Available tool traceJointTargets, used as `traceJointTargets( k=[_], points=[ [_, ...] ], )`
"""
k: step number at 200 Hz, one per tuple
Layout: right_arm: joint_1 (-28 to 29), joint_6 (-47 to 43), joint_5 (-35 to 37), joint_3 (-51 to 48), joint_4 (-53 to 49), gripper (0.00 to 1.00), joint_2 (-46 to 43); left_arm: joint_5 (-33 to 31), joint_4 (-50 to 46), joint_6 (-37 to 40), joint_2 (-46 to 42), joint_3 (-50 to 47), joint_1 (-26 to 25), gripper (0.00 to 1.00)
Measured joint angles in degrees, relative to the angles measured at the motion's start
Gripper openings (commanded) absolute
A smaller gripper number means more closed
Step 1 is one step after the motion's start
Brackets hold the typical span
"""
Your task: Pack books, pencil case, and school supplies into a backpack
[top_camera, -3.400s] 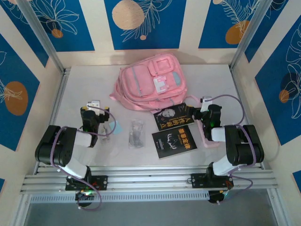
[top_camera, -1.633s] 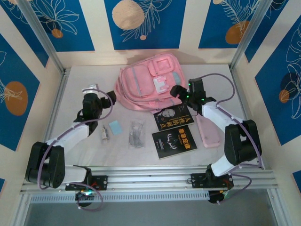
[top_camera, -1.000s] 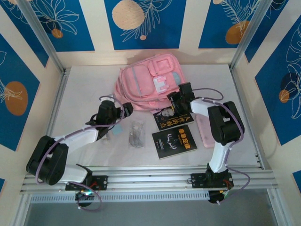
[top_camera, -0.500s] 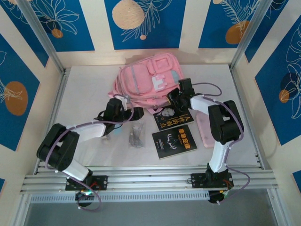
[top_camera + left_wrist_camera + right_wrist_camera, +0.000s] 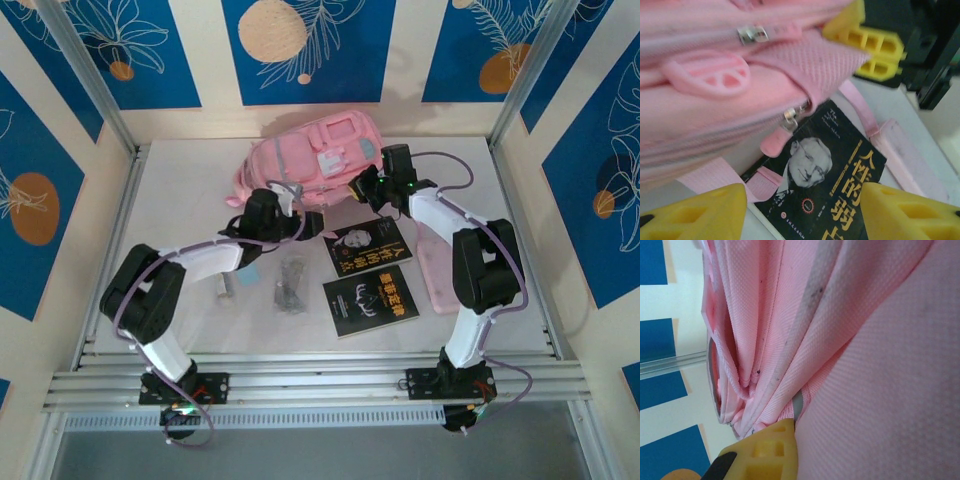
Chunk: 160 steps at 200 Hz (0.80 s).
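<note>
The pink backpack (image 5: 305,160) stands tipped up at the back of the table, its near edge raised. My right gripper (image 5: 363,190) is shut on that edge's fabric; in the right wrist view one yellow finger (image 5: 765,450) presses into bunched pink cloth (image 5: 805,330). My left gripper (image 5: 304,228) is open just below the raised edge. Its yellow fingers (image 5: 695,215) are in the air to the left of the face book (image 5: 815,185) without touching it, under the backpack (image 5: 715,105) and a zipper pull (image 5: 774,143). Both books (image 5: 368,246) (image 5: 370,300) lie flat. The pencil case (image 5: 440,278) lies beside the right arm.
A clear packet of dark items (image 5: 290,283) and a tiny white piece (image 5: 226,290) lie on the table near the left arm. Metal posts and patterned walls close in the table on three sides. A pink strap (image 5: 860,107) trails across the table by the face book.
My right gripper closed on the backpack's near edge and lifted it, tipping the backpack toward the back wall. My left gripper moved right, under the raised edge, and its jaws have narrowed.
</note>
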Motion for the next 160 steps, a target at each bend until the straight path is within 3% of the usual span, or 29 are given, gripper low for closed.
traceJointTargets(
  k=[29,86,120,147,160],
  points=[
    [0.0,0.61,-0.31,1.25,-0.46,0.0,0.0,-1.42,0.63,0.92,2.93,0.07,-1.95,0.6],
    [0.07,3.43,-0.92,1.25,-0.15,0.0,0.04,-10.75,8.15,3.1,8.98,1.77,-3.04,0.61],
    [0.35,4.74,-1.29,0.59,1.57,0.0,0.09,-12.11,9.22,2.95,12.31,6.58,-3.06,0.43],
    [0.39,5.35,-1.81,0.15,2.78,0.0,0.87,-12.35,8.7,2.21,12.52,8.26,-3.06,0.35],
    [0.39,5.4,-2.14,0.15,2.84,0.0,1.51,-12.76,7.87,1.75,12.52,8.83,-3.06,0.25]
  ],
)
